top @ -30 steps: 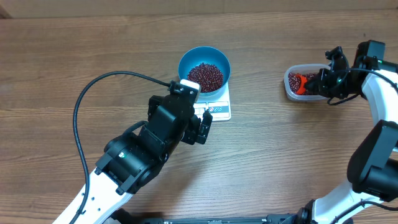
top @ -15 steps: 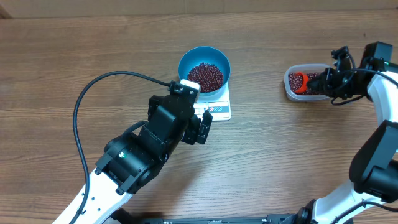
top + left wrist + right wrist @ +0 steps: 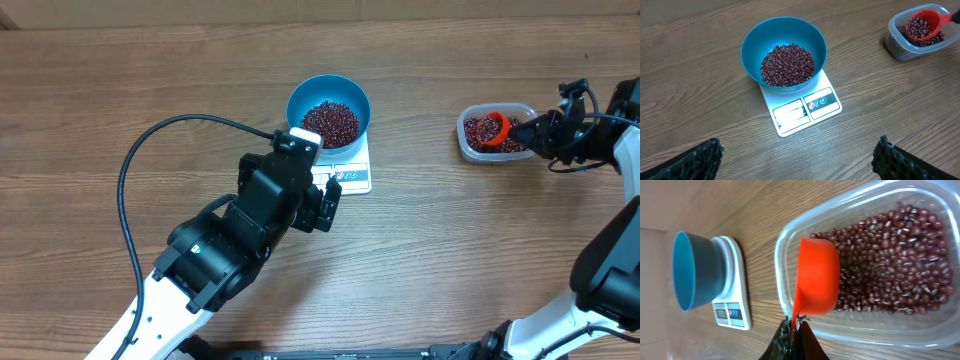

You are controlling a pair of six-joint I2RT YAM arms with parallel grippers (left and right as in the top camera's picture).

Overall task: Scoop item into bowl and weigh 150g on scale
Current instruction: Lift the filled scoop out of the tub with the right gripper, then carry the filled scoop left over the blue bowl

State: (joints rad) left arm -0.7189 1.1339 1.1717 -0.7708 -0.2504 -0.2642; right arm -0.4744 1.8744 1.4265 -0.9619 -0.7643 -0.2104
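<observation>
The right gripper (image 3: 553, 135) is squeezed shut on the handle of the red scoop (image 3: 923, 24). The scoop has beans (image 3: 788, 64) in it and hangs over the clear tub (image 3: 782, 255), where more beans lie. The blue bowl (image 3: 754, 42) sits on the white scale (image 3: 807, 107), well apart from the tub. It already has a pile of beans in it. The left gripper (image 3: 322, 207) is wide open and holds nothing. It hangs near the front of the scale.

The job now looks like carrying this scoop over to the bowl. The scoop should stay flat and go slowly, so no beans roll off onto the table. Over the middle of the bowl it should tip just a little, so the beans drop in a few at a time. The number on the scale is too small to read, so it is safer to pour slowly. The left arm should not touch the bowl or the scale, or the number may come out wrong.
</observation>
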